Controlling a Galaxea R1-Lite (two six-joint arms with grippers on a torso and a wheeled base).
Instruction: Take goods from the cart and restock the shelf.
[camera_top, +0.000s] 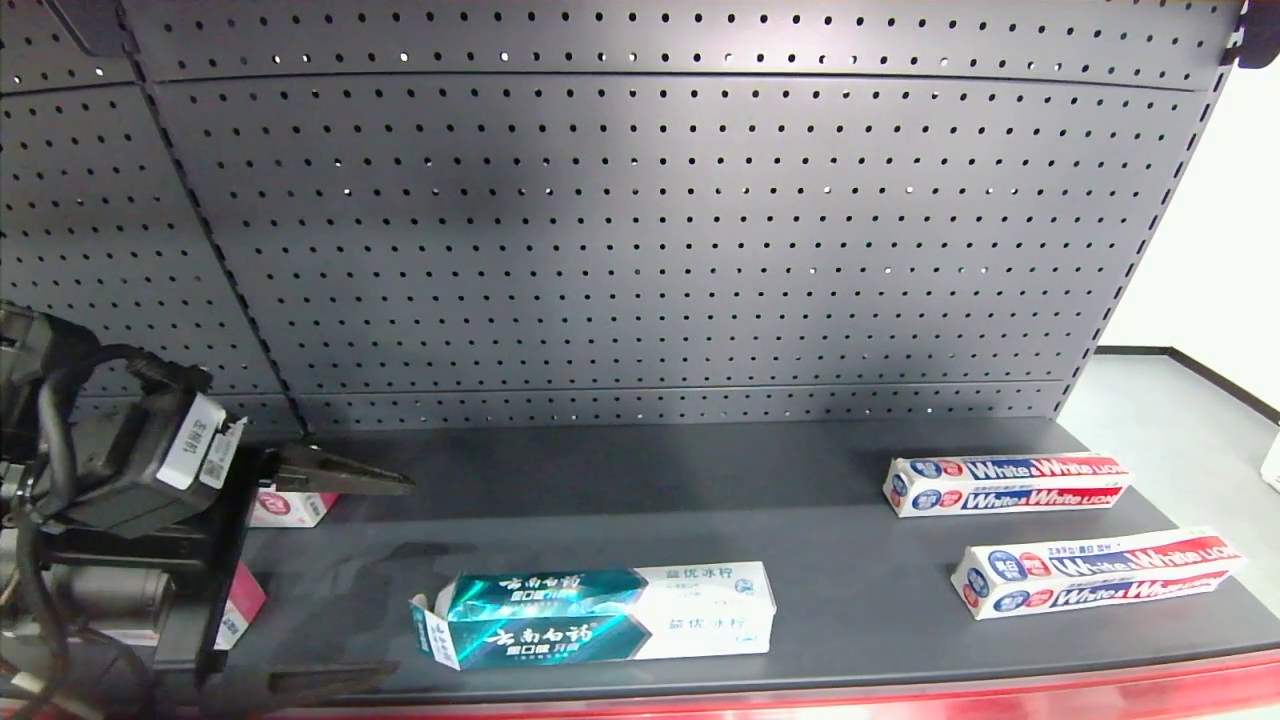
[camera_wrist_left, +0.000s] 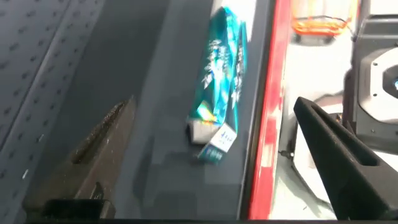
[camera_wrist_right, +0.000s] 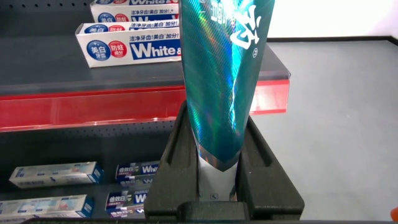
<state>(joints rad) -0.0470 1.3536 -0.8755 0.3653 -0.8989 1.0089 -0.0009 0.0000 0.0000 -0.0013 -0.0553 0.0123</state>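
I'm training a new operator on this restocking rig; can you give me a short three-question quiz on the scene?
1. True or false: the left pincer is open and holds nothing.
2. The right pincer is shut on: A) a teal box, B) a white box, C) nothing.
3. How many white boxes lie on the shelf to the robot's right of the lying teal box?
Key: 1 true; 2 A; 3 two.
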